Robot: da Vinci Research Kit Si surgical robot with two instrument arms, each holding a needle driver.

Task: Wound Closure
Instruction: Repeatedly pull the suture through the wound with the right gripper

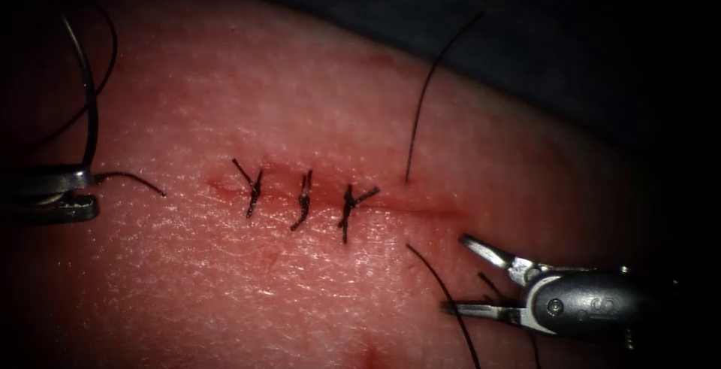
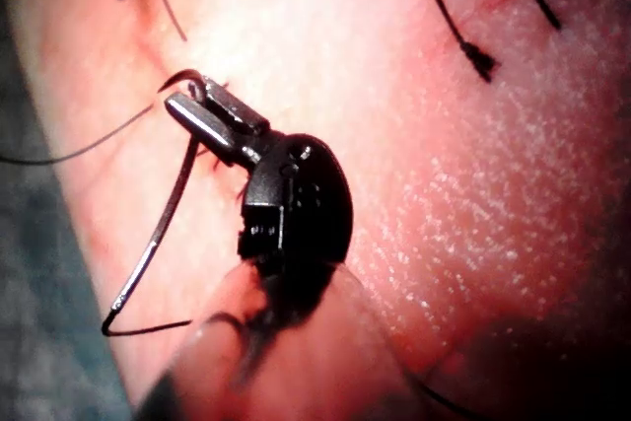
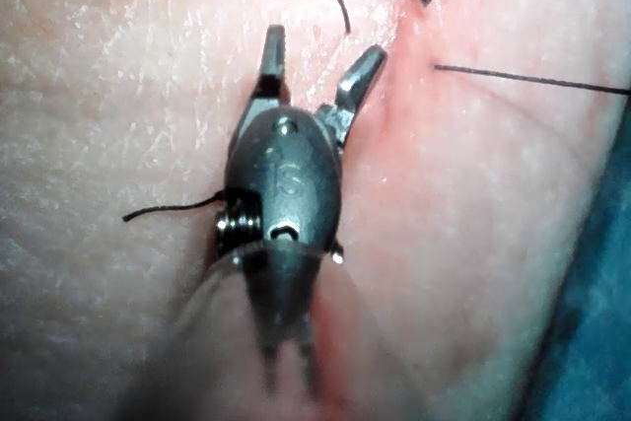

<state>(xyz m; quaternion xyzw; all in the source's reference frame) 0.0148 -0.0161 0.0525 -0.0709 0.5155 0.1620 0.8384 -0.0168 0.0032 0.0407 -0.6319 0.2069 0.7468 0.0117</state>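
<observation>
The needle [image 2: 158,234] is held by the left tool [image 1: 79,189] at the far left of the tissue [image 1: 300,294], well clear of the cut [image 1: 330,198]; its fingers [image 2: 202,120] are clamped on the curve near the pointed end, and the needle is out of the tissue. The right tool [image 1: 457,275] sits near the cut's right end, on its near side, with its fingers [image 3: 363,74] apart and nothing held. Three stitches [image 1: 302,200] are seen across the cut. Thread [image 1: 428,98] enters the tissue to their right and emerges on the near side.
</observation>
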